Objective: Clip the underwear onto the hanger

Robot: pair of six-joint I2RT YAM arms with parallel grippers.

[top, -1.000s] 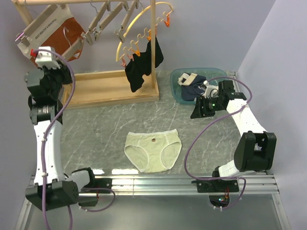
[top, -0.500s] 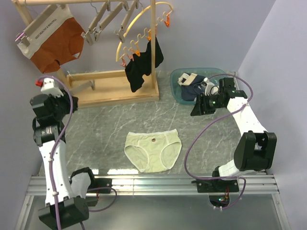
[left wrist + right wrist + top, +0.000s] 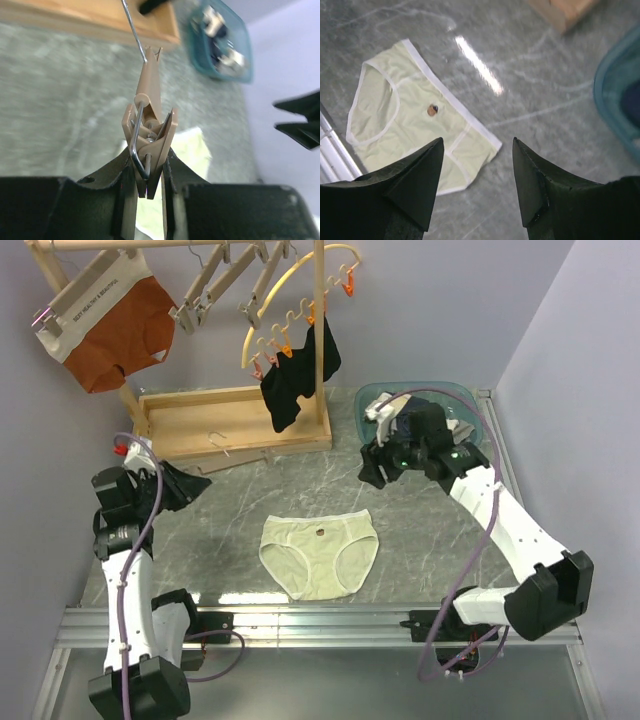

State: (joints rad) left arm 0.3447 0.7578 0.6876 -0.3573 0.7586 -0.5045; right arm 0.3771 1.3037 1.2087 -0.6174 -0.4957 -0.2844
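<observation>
Cream-yellow underwear [image 3: 320, 555] lies flat and spread out on the grey marbled bench [image 3: 250, 500], near its front edge and about midway between the two arms. Its waistband faces the back and a small dark spot sits at the waistband's centre. Nothing touches it.

The left claw [image 3: 149, 172] is pressed together on the hanger [image 3: 150, 85], a straight light-wood bar. The fingers pinch one of the end clips from both sides. In the left wrist view the bar runs straight away from the camera, with its thin metal hook rising past the far end. From above, the hanger is held over the left part of the bench, just in front of the base of the wooden rack [image 3: 230, 420]. It is up and to the left of the underwear and apart from it.

The right claw [image 3: 477, 175] is spread wide and holds nothing. It hangs above bare bench, between the underwear and the teal tub [image 3: 445, 388] at the back right, which holds dark and white clothes.

On the rack's rail hang rust-orange briefs [image 3: 110, 325], several more wooden hangers [image 3: 215, 285] and a yellow hoop [image 3: 290, 290] with orange pegs. A black garment [image 3: 295, 380] hangs from the hoop.
</observation>
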